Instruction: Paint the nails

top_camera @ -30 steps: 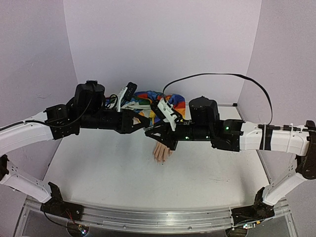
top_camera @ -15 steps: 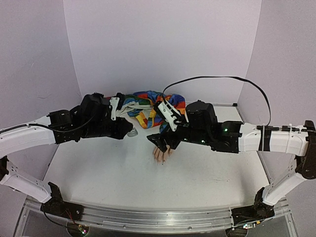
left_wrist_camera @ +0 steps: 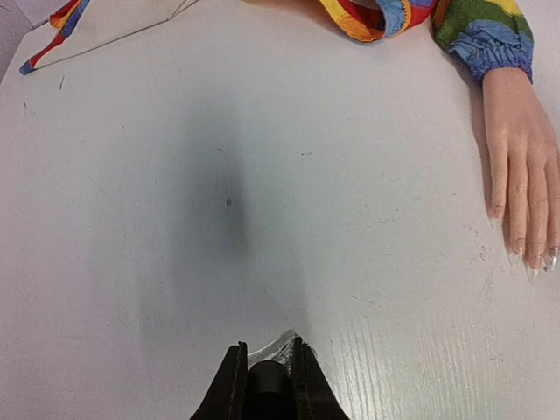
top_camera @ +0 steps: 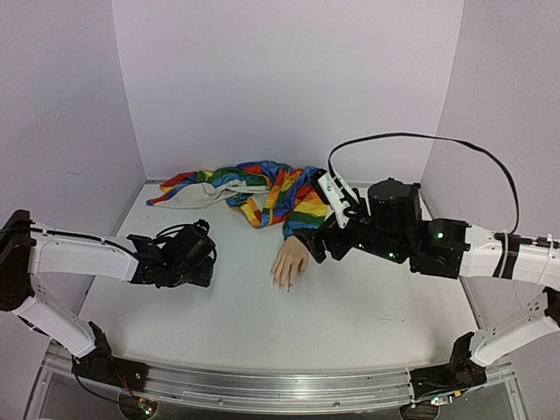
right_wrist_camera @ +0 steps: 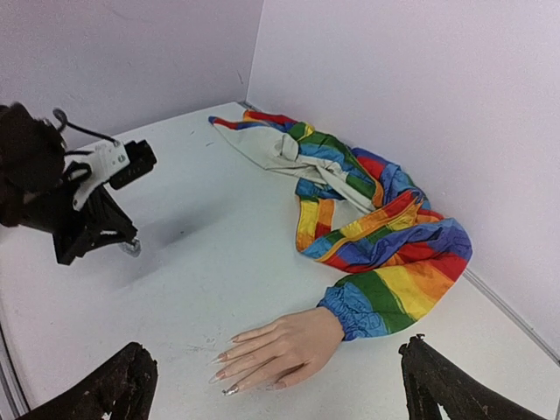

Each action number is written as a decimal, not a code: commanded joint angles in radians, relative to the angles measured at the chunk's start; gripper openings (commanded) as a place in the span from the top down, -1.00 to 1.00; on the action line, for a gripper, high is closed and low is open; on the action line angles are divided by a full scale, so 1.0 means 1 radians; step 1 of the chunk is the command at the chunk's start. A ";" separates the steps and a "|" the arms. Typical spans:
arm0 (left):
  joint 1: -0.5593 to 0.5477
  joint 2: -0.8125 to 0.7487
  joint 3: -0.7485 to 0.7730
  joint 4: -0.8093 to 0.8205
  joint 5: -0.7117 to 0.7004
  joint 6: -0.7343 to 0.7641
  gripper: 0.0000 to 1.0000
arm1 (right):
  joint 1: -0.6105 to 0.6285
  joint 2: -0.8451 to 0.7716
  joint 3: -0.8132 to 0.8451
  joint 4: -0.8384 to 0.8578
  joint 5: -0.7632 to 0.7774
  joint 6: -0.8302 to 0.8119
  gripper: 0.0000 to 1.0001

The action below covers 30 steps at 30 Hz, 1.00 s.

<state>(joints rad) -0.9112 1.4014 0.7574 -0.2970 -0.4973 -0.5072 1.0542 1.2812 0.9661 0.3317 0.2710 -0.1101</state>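
Note:
The pale mannequin hand lies palm down mid-table, ending the rainbow-striped sleeve. Its long nails point toward the near edge, and the lowest one glints silver. My right gripper hovers just right of the hand, open wide. Its dark fingers frame the hand with nothing between them. My left gripper is low on the table at the left, shut on the small dark bottle, whose glass end shows beyond the fingertips. The nails sit far to its right.
White fabric trails from the sleeve toward the back-left corner. Lilac walls close the table on three sides. A black cable arcs above the right arm. The metal rail runs along the near edge.
The left arm swung left and down to the table with the bottle. The right gripper opened and drew back to the right, uncovering the mannequin hand.

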 commanded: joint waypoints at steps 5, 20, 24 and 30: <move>0.005 0.139 -0.013 0.166 -0.052 -0.075 0.97 | -0.002 -0.126 -0.055 0.044 0.083 -0.015 -0.96; 0.005 0.099 -0.039 0.189 -0.020 -0.066 -0.18 | -0.002 -0.194 -0.066 0.018 0.214 -0.042 -0.96; 0.007 -0.034 0.005 0.084 -0.020 -0.029 -0.55 | -0.017 -0.209 -0.007 -0.069 0.473 -0.027 -0.96; 0.012 -0.295 0.191 -0.110 -0.087 0.111 -0.83 | -0.046 -0.353 0.081 -0.207 0.732 0.052 -0.96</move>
<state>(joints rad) -0.9085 1.2942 0.8055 -0.3069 -0.5140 -0.5106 1.0191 1.0645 0.9493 0.1734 0.7433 -0.1066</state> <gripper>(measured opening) 0.880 0.983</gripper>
